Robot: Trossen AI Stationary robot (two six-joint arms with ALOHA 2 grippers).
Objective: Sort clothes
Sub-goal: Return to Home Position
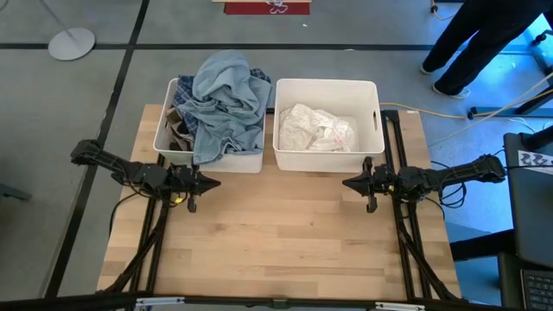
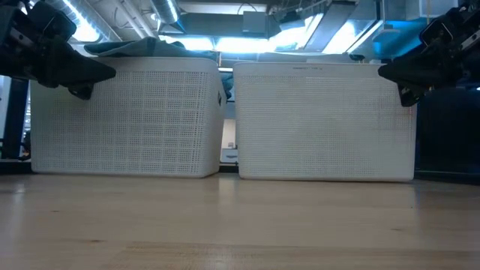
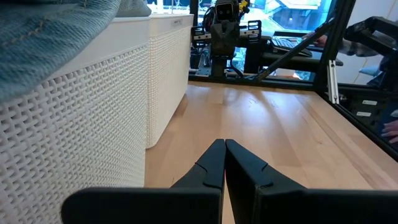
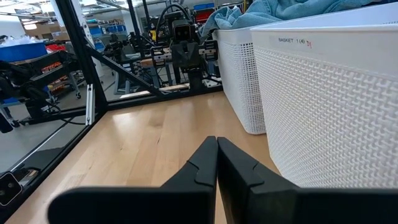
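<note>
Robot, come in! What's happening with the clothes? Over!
Left gripper, right gripper shut, empty, above wooden table. Light blue denim garment tops left white plastic bin; white clothes in right white plastic bin. Nothing blocking.

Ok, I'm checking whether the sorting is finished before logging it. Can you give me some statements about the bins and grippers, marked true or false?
1. The light blue denim garment lies on top in the left white bin. True.
2. The right white bin is empty. False: it holds white garments.
3. The left gripper and the right gripper are both shut. True.
4. A garment lies on the wooden table. False: none shows there.
5. The right gripper reaches into a bin. False: it hangs over the table, in front of the bins.
</note>
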